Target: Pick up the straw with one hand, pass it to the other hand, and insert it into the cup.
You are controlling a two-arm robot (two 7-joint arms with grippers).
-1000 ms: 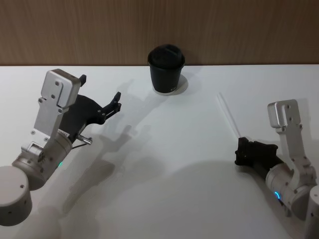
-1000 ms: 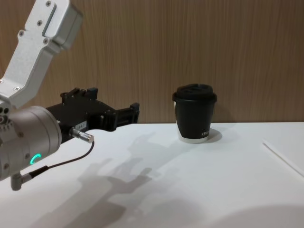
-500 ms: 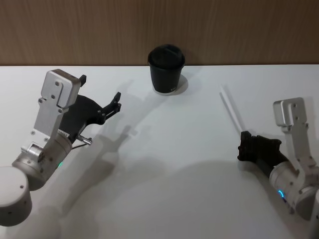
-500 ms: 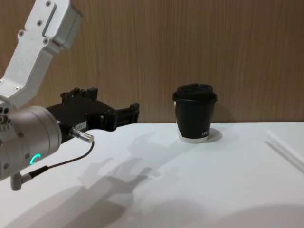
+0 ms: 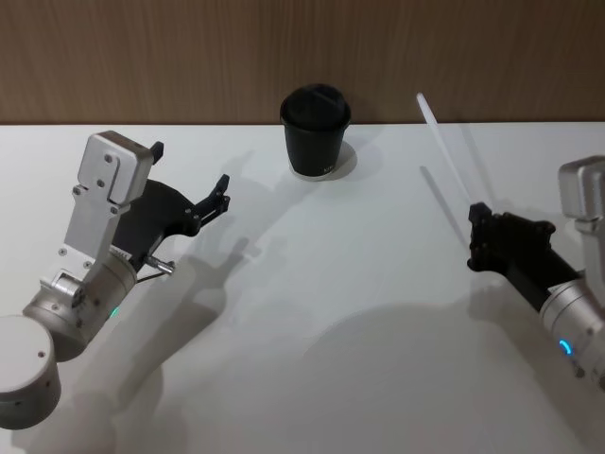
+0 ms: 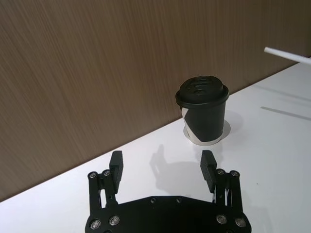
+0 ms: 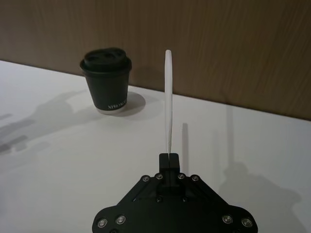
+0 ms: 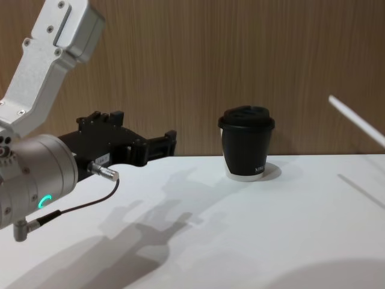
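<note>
Straw (image 5: 447, 151) was clamped by its near end in the right gripper (image 5: 479, 236), clear of the table (image 5: 331, 312) by its right edge, long axis slanting up toward the back edge. Left gripper (image 5: 190, 168) hung spread near the left edge.

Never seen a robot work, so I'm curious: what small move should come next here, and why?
Probably swing the straw leftward toward the left pincer, which hovers open. The right pincer is shut on the straw's lower end, clear of the table, and the cup comes only after the handover.
</note>
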